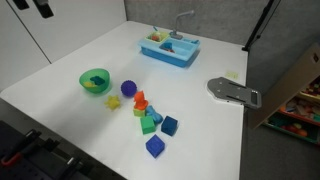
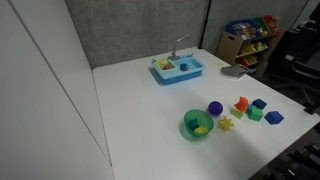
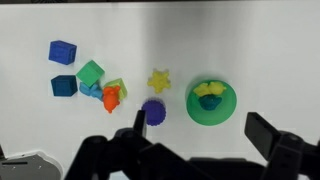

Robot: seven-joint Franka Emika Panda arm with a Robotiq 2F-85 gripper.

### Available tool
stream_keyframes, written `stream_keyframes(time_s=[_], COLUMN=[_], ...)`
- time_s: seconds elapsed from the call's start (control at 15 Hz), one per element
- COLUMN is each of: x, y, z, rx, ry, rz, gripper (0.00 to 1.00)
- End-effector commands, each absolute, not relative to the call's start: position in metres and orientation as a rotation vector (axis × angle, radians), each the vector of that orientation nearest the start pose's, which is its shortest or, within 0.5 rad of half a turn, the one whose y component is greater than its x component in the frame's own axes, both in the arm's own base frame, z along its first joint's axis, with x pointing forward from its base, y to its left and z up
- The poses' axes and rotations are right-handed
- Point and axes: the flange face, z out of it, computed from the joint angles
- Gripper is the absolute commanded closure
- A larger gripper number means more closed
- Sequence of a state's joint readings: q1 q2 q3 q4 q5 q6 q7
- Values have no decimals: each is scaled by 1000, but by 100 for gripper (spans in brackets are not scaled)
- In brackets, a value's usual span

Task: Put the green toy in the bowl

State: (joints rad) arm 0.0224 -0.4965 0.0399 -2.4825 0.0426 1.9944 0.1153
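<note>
The bright green bowl (image 3: 225,108) stands on the white table and shows in both exterior views (image 1: 95,80) (image 2: 197,125). In the wrist view a small dark teal-green toy (image 3: 208,102) lies inside it, touching a yellow piece (image 3: 208,90). My gripper (image 3: 195,130) is open and empty. It hovers high above the table with the bowl between its two black fingers, toward the right one. The gripper does not clearly show in either exterior view.
A purple ball (image 3: 153,111) and a yellow star (image 3: 159,80) lie beside the bowl. Further off are a light-green block (image 3: 91,73), an orange toy (image 3: 110,97) and two blue cubes (image 3: 62,51). A light-blue tub (image 1: 168,47) stands at the back.
</note>
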Motion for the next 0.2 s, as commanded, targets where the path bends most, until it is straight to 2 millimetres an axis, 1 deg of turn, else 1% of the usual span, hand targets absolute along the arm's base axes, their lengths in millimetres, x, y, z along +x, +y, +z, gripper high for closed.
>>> stream_keyframes(time_s=[0.0, 0.13], x=[395, 395], y=[28, 28], z=[465, 465], rx=[-3120, -3120], ry=[116, 115], rz=[-10, -10], gripper=[0, 0])
